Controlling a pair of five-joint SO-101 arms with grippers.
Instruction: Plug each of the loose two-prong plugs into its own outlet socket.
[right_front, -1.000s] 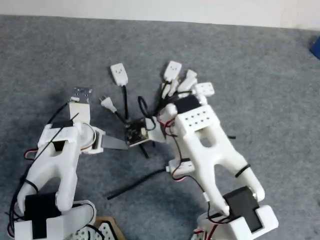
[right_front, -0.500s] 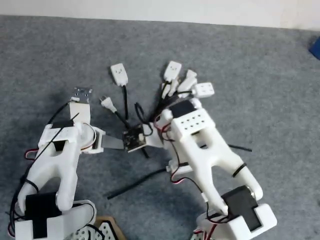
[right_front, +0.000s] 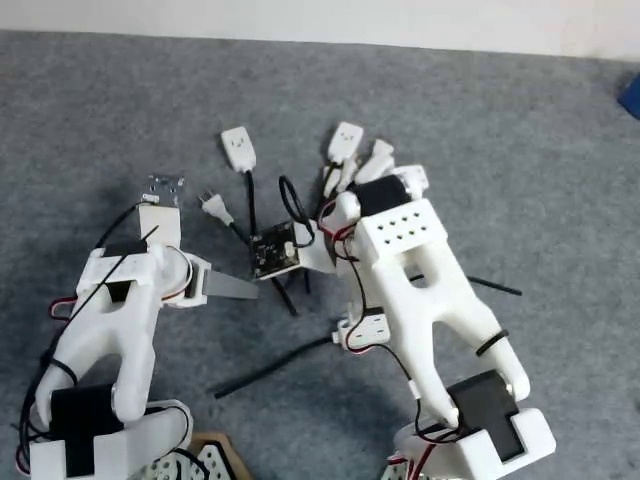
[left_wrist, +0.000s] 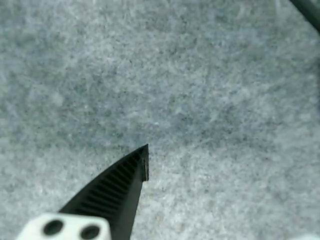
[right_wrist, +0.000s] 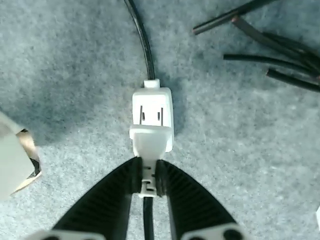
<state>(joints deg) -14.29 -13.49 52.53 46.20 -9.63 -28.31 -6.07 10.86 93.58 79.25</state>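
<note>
We see the right gripper (right_wrist: 148, 181) clamped on the neck of a white plug (right_wrist: 151, 141) that is above an outlet socket (right_wrist: 152, 107) on the grey mat (right_wrist: 250, 150), and the left gripper (right_front: 245, 290) is wide open.

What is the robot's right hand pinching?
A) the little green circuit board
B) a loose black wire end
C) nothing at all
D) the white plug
D: in the right wrist view, the right gripper is shut on the narrow neck of the white plug, whose front end is above the outlet socket.
</note>
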